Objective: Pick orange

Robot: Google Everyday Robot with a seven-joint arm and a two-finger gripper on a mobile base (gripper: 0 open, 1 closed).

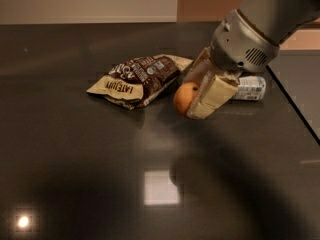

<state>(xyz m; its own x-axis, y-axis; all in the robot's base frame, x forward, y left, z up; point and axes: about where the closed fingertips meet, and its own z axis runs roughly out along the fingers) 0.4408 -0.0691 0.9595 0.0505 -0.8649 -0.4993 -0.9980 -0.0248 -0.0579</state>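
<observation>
The orange [184, 98] is a small round fruit held between the two cream fingers of my gripper [192, 101]. The gripper is shut on it and holds it above the dark tabletop [75, 174], right of the chip bag. One finger [214, 95] covers the orange's right side, and the other finger lies behind it. The grey arm reaches in from the upper right.
A brown and cream chip bag [137, 80] lies flat just left of the gripper. A small white and blue container [251, 87] lies on its side behind the gripper. The table's right edge [295, 109] runs diagonally at the right.
</observation>
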